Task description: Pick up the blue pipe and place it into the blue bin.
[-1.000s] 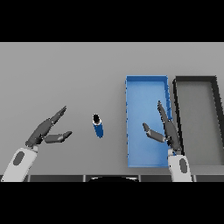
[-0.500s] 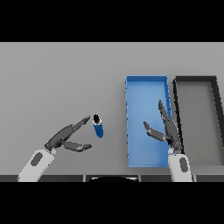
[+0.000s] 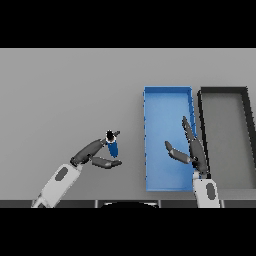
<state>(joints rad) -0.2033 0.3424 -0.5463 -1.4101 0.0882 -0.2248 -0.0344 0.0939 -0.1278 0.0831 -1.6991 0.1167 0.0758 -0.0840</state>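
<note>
Your left hand [image 3: 95, 152] is right at the blue pipe [image 3: 113, 147]: the fingers reach up from its left side and pass behind the dark open top, and the thumb lies just below its lower end. The fingers are spread and not yet closed round it, so count the hand as open; whether a fingertip already touches the pipe, you cannot tell from here.

The pipe stands on the grey table [image 3: 60, 100], roughly upright and a little tilted, well to the left of the blue bin [image 3: 167, 90]. It is short and looks rigid, probably light, with a smooth round wall that may slip or roll if you pinch it near an end. Take it across the middle of the barrel, fingers on one side and thumb opposite, and close squarely so it does not tip over.

Your right hand [image 3: 192, 150] hovers over the right part of the blue bin, fingers straight and thumb held apart, holding nothing. Beyond it, just beside the blue bin, lies a dark bin [image 3: 222, 90]; keep the pipe out of that one.
</note>
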